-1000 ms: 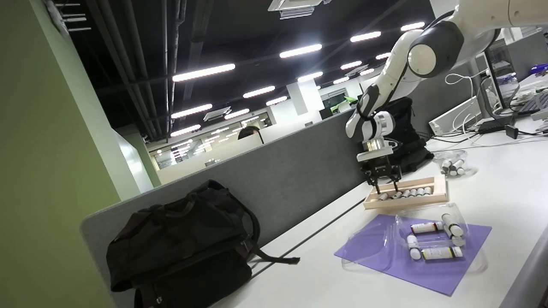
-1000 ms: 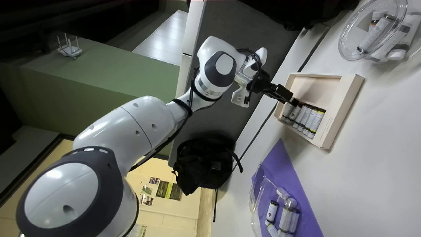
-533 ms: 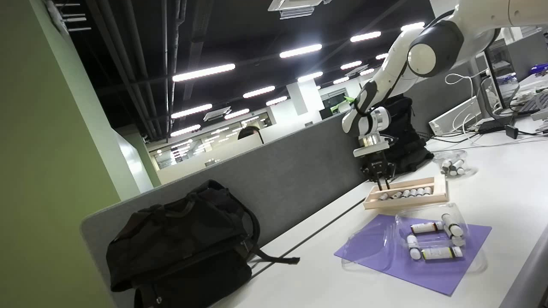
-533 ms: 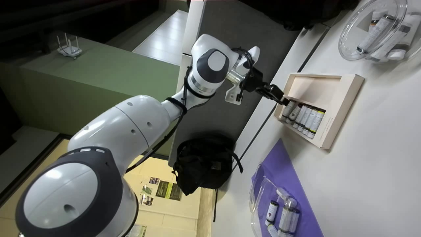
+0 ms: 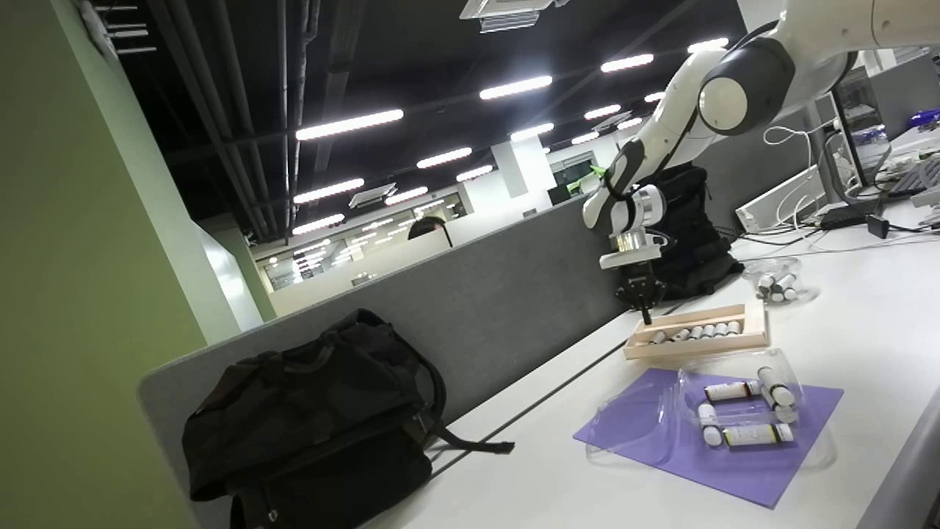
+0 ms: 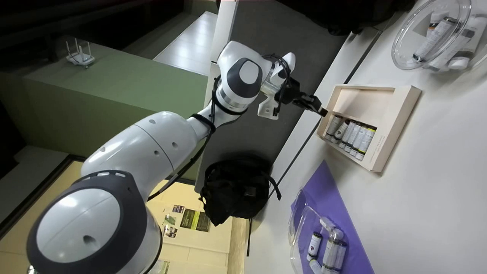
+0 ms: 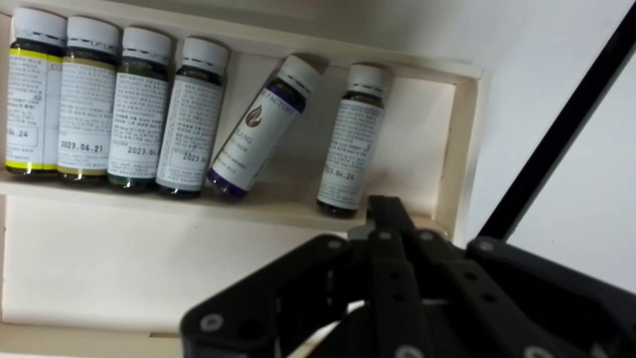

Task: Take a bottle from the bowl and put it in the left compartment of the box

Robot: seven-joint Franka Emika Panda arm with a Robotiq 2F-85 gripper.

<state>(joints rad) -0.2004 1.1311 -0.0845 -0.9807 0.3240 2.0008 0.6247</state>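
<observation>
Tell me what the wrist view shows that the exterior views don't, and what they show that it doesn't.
Wrist view only: readable dates, like 2023.04.21, on white printed labels.
Exterior views only: the flat purple mat, the clear plastic bowl on it, and a black fabric backpack.
Shared: the rectangular light-tan wooden box, its six slim, white-capped bottles, and the closed black jaws.

I take this place for an office. In an exterior view, a white desk (image 5: 536,485) runs along a grey partition (image 5: 514,272), bearing a monitor (image 5: 863,121) and a keyboard (image 5: 923,176). Two black backpacks (image 5: 316,411) sit by the partition, rows of lights (image 5: 515,87) line the dark ceiling (image 5: 426,51), and beyond I see the top of someone's head (image 5: 426,226).
</observation>
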